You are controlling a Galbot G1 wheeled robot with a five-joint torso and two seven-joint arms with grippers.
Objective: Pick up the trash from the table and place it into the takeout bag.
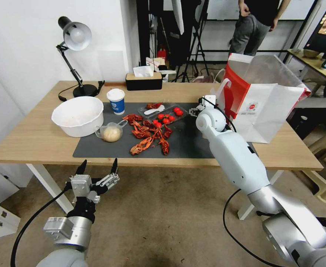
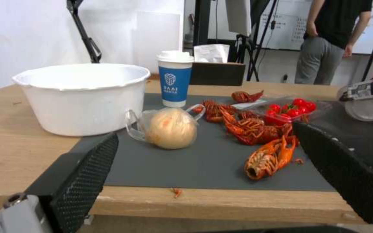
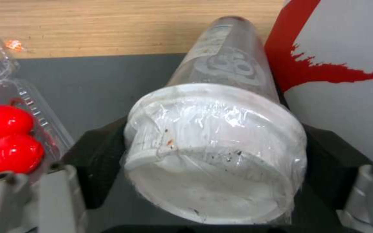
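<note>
The right pincer (image 3: 212, 181) is closing on a clear plastic cup with a white film-wrapped lid (image 3: 214, 145), one black finger on each side of it. The cup is sitting over the dark grey mat (image 3: 87, 84), just beside the large white paper takeout bag with red side panels (image 1: 266, 107), which is standing open at the right end of the long light-wood desk (image 1: 33, 137).

The left pincer (image 1: 98, 168) is hovering open just in front of and above the desk's near edge, holding nothing. Ahead of it on the mat are lying red crayfish shells (image 1: 150, 135), a small clear handled cup holding a beige ball (image 2: 169, 127), a blue-and-white lidded paper cup (image 1: 116, 101) and a clear tray of red cherry tomatoes (image 1: 168, 115). A big white round bowl (image 1: 77, 115) is resting at the mat's left edge.
</note>
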